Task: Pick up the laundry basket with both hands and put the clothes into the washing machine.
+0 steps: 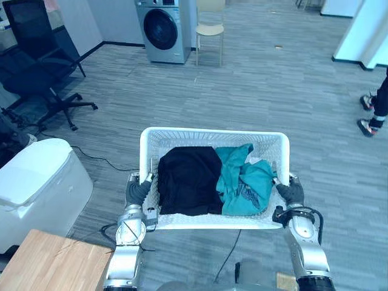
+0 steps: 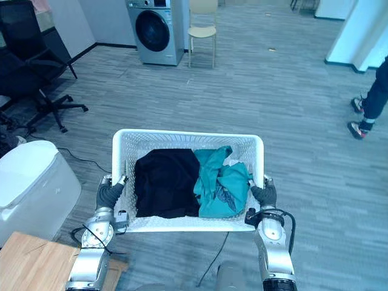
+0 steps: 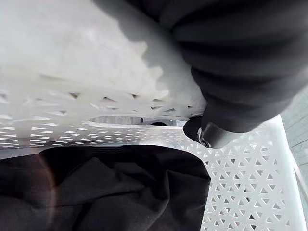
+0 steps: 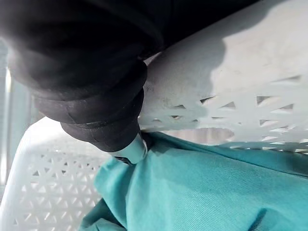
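A white lattice laundry basket is held in the air in front of me, a hand on each short side. A black garment fills its left half and a teal garment its right half. My left hand grips the left rim, its thumb hooked over the edge above the black garment. My right hand grips the right rim, and its thumb rests against the teal garment. The grey front-loading washing machine stands far ahead to the left, its round door shut.
A pale chair stands right of the washer. A black office chair is at the far left, a white lidded bin near left, a wooden tabletop at lower left. A person's legs show at the right edge.
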